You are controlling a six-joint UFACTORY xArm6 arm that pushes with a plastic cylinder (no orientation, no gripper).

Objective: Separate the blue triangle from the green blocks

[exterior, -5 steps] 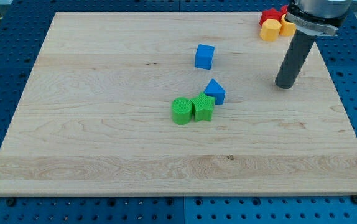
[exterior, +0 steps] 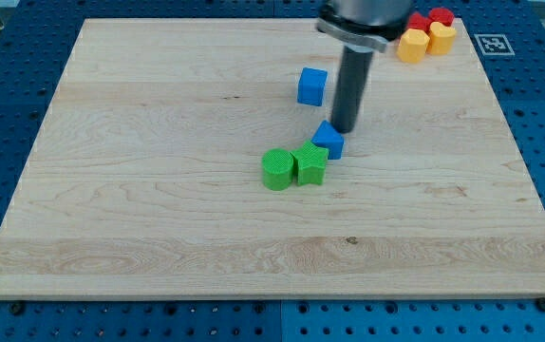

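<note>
The blue triangle point(exterior: 328, 142) lies near the board's middle, touching the green star-shaped block point(exterior: 310, 164) at its lower left. A green cylinder point(exterior: 276, 170) sits against that green block on its left. My tip point(exterior: 342, 130) stands just above and to the right of the blue triangle, at its upper edge, touching it or nearly so. A blue cube point(exterior: 312, 85) sits above the triangle, just left of the rod.
Two yellow blocks point(exterior: 425, 41) and two red blocks point(exterior: 429, 19) cluster at the top right corner of the wooden board point(exterior: 159, 209). A blue pegboard surrounds the board.
My tip has moved left across the board from its right side to the blue triangle's upper right edge. The blocks have not visibly moved.
</note>
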